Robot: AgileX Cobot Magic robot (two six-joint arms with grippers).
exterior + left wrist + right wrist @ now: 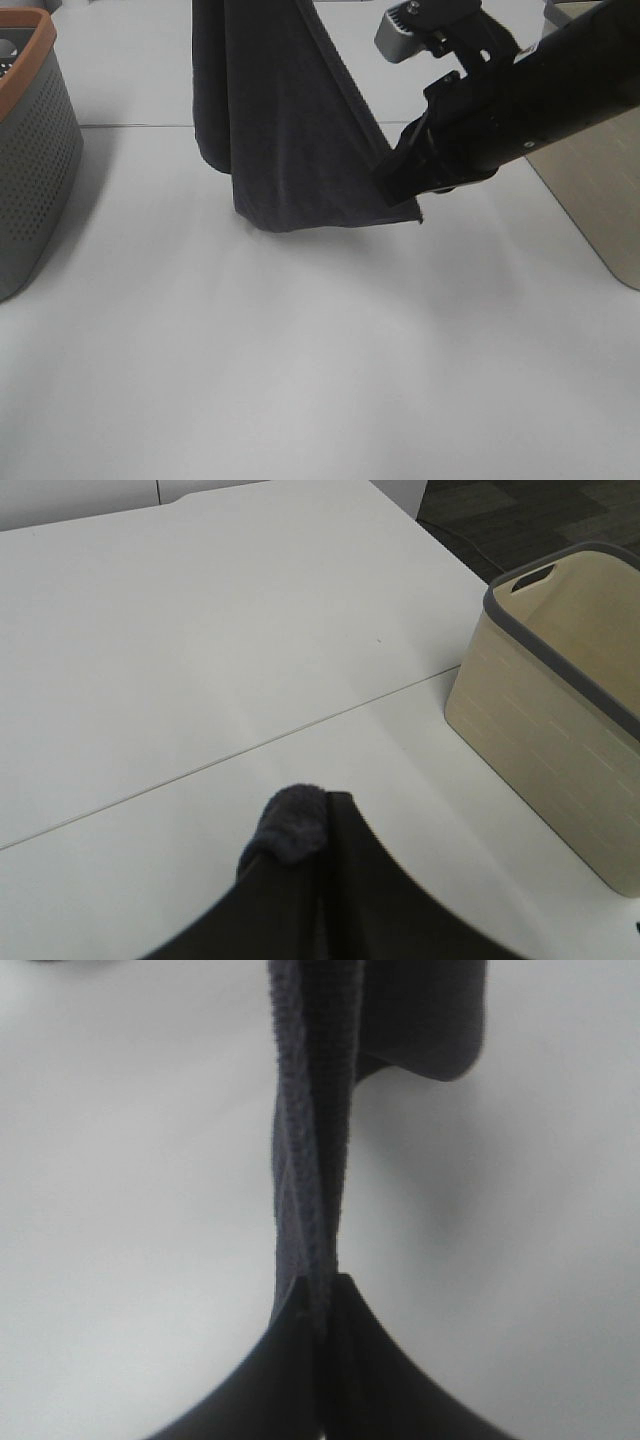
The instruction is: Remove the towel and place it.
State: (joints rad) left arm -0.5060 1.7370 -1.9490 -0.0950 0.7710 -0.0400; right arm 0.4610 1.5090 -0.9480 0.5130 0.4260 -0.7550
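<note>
White tabletop point(300, 380) is carrying a grey perforated basket point(35, 170) at its left and a beige basket point(550, 750) at its right; the grey one's contents are not showing clearly. Between them the towel point(280, 130) is hanging, the right gripper point(400, 190) clamping one corner, the left gripper point(325, 805) pinching another tuft.

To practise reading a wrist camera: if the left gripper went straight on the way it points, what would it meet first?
Beyond the towel pinched in the fingers of the left gripper, probably the white table, near its seam. The beige basket stands off to one side of that line. Depth is unclear.
</note>
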